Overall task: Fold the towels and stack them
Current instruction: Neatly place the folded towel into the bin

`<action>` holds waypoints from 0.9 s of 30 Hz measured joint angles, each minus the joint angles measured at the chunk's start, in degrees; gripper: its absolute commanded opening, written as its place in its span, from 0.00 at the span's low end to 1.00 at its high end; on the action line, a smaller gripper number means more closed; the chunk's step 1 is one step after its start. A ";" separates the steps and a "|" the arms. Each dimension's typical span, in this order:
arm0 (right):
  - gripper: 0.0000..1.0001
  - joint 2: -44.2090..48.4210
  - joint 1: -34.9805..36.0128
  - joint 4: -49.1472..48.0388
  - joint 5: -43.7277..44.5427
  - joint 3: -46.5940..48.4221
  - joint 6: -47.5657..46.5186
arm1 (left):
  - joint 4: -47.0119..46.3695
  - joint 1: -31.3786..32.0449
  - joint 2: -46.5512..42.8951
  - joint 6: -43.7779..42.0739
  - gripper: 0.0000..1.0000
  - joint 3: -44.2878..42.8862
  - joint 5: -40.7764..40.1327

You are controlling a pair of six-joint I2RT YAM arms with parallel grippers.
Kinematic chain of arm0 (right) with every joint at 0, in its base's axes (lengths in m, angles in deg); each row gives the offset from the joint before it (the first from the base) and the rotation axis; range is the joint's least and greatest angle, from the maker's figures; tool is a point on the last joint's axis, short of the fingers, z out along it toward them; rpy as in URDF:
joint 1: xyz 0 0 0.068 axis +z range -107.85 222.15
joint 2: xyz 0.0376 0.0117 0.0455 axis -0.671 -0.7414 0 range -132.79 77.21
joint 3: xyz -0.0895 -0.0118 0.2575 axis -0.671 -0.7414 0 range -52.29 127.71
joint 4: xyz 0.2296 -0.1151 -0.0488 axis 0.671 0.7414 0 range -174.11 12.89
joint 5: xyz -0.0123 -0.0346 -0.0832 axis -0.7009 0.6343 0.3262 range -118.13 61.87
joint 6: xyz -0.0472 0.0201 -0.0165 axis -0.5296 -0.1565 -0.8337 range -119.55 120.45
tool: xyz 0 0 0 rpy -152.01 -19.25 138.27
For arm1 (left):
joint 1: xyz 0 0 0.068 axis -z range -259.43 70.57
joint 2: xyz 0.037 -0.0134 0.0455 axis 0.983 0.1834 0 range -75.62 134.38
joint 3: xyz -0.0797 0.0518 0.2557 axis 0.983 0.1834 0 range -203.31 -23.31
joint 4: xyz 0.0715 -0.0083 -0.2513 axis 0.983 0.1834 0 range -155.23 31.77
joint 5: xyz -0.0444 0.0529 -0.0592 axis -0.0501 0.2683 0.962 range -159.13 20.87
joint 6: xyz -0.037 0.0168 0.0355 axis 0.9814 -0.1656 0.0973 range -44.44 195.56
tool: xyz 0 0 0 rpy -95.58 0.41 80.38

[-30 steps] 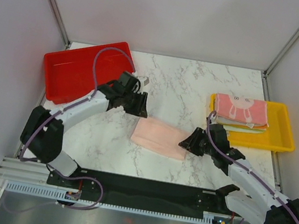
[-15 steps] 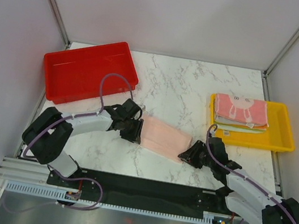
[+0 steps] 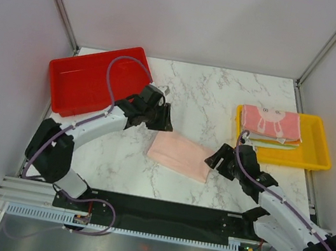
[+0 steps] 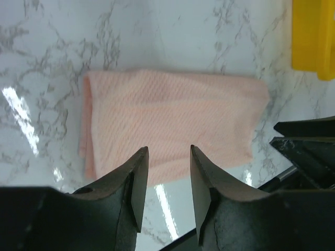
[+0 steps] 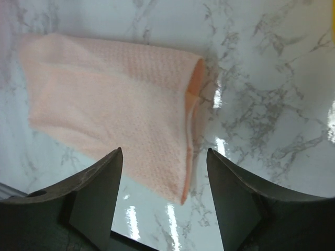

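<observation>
- White walls close in the marbled surface [image 3: 212, 94], and the plain peach-pink towel [image 3: 179, 155] lies flat near its middle; I'll place everything from that towel.
- Off to the towel's far left sits a red tray [image 3: 74, 87], well apart from it, with the left arm's cable arching in front of the tray's near corner.
- To the towel's right stands a yellow tray [image 3: 314, 156], holding a stack topped by the pink bunny towel [image 3: 270, 121]; paler folded cloths [image 3: 273, 140] peek out beneath it.
- At the towel's far-left corner the left end effector [image 4: 167, 151] hangs with its fingers a narrow gap apart and nothing between them.
- At the towel's right edge the right end effector [image 5: 163, 154] has its fingers spread wide, also empty; its arm runs between the towel and the yellow tray.
- Neither wrist view lets me tell whether the fingertips touch the cloth.
- That towel is folded into a rough rectangle, lying slightly askew to the surface's edges.
- Its weave is a fine waffle texture.
- At one short end the layers part a little, showing a deeper orange inner edge.
</observation>
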 measured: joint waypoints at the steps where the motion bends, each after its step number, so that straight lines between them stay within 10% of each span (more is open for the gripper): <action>1: 0.75 -1.46 0.00 -0.02 0.96 0.09 -0.70 | -1.29 -0.39 1.68 -0.26 0.45 -1.44 0.20; 10: 0.79 -13.31 0.00 -8.98 1.16 -0.66 -4.15 | -5.38 -5.25 18.91 -1.38 0.43 -2.23 3.48; 21: 0.69 -21.29 4.35 -24.44 1.18 -1.86 -3.76 | -9.40 -6.56 17.33 -0.63 0.43 1.31 4.42; 24: 0.58 -22.88 6.60 -25.66 2.99 -1.49 -3.06 | -9.62 -6.56 16.44 0.04 0.43 2.45 4.28; 27: 0.27 -23.26 8.31 -24.20 5.01 -1.20 -2.75 | -9.55 -6.54 15.43 0.68 0.42 3.56 4.00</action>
